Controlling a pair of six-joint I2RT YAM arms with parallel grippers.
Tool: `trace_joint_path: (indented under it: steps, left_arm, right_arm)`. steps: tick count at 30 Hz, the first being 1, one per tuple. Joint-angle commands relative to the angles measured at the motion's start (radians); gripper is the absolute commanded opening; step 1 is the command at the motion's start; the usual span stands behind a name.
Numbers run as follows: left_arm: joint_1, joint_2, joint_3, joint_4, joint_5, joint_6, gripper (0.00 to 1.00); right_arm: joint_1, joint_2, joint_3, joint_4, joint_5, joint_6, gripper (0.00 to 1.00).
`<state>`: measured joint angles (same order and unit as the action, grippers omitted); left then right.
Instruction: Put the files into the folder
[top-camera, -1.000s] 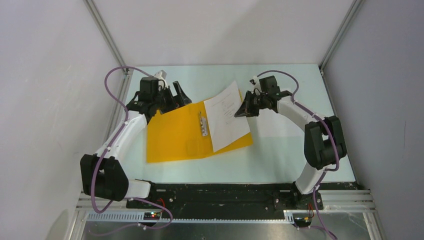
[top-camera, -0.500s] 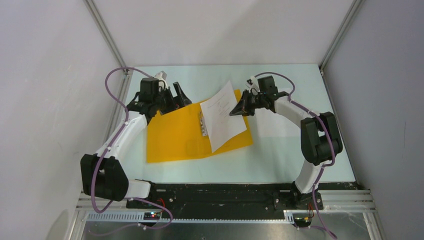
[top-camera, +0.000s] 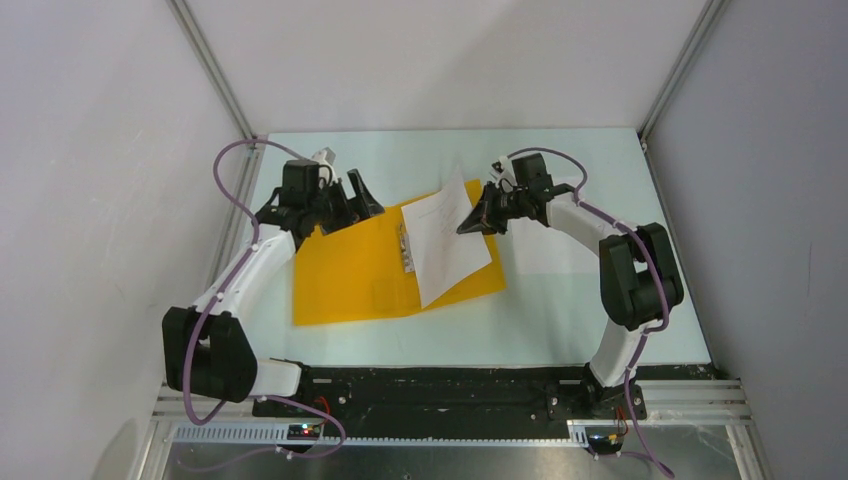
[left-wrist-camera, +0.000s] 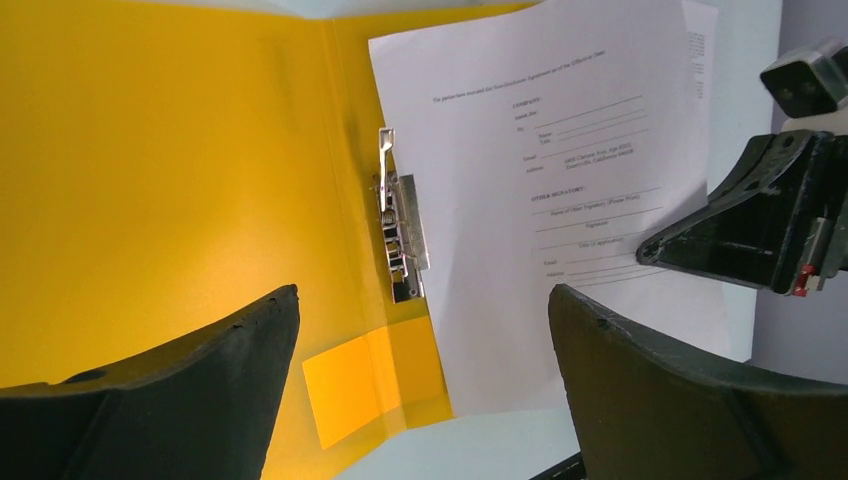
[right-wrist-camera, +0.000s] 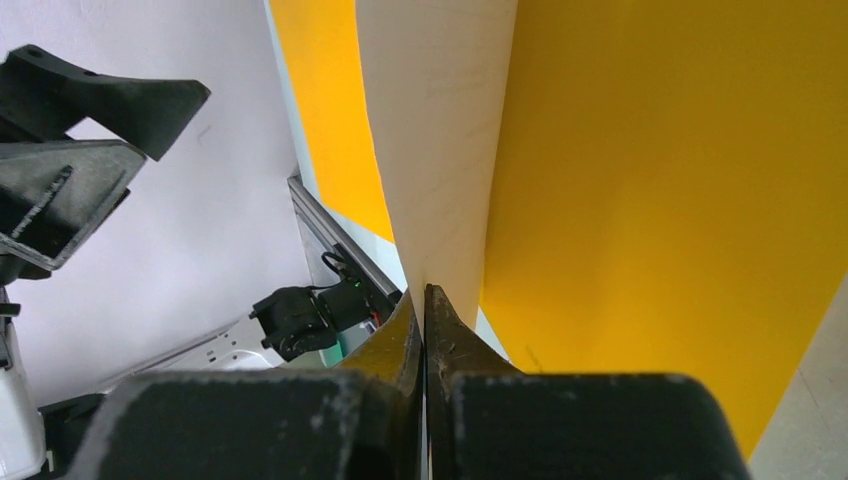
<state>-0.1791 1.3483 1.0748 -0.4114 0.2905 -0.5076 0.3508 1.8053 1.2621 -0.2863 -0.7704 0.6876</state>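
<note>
Across the middle of the table (top-camera: 600, 310), the folder (top-camera: 345, 270) lies open and flat, both orange-yellow covers up, spine running near to far.

- Files: one white printed sheet (top-camera: 445, 245) sits skewed over the right cover. Its near part rests on the cover, its far-right corner is lifted off it, and its near corner lies just inside the folder's near edge. Left wrist view (left-wrist-camera: 560, 200) shows the sheet's left edge right at the clip; can't tell whether it's under the clip or only beside it.
- A second white sheet (top-camera: 545, 250) lies flat on the table just right of the folder, below the right arm.
- Left gripper (top-camera: 350, 200): over the folder's far-left corner, above the left cover, not touching anything. Fingers spread wide and holding nothing, confirmed in its own camera (left-wrist-camera: 420, 400).
- Right gripper (top-camera: 475, 220): at the lifted sheet's far-right edge. Wrist cam (right-wrist-camera: 424, 300) shows the jaws pressed together with the paper edge pinched between the tips.
- Metal clip bar (top-camera: 406, 248) is at the inner spine, lever raised off its base (left-wrist-camera: 400, 240).
- A small paler rectangular patch (left-wrist-camera: 350, 385) shows near the spine at the folder's near edge.
</note>
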Motion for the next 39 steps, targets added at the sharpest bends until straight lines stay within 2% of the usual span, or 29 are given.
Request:
trace_joint_path:
  steps: [1,11,21,24,33,39]
  left_arm:
    - [0.0,-0.01,-0.018,0.013,0.012,-0.013,0.98]
    - [-0.001,-0.013,-0.023,0.013,0.012,-0.013,0.98]
    - [-0.001,-0.02,-0.035,0.015,0.005,-0.01,0.98]
    - [-0.001,-0.017,-0.032,0.015,0.005,-0.011,0.98]
    - [-0.001,-0.024,-0.038,0.015,0.008,-0.012,0.98]
    - [0.0,-0.032,-0.045,0.014,0.001,-0.01,0.98]
  right_arm:
    - [0.013,-0.001,0.004,-0.013,0.023,0.04,0.0]
    - [0.043,0.028,0.003,0.005,0.046,0.07,0.0]
    - [0.046,0.029,0.004,-0.026,0.076,0.025,0.0]
    - [0.047,0.024,0.003,-0.044,0.105,-0.004,0.08]
    - [0.047,0.02,0.003,-0.067,0.15,-0.05,0.09]
    - [0.049,0.023,0.003,-0.07,0.176,-0.109,0.0]
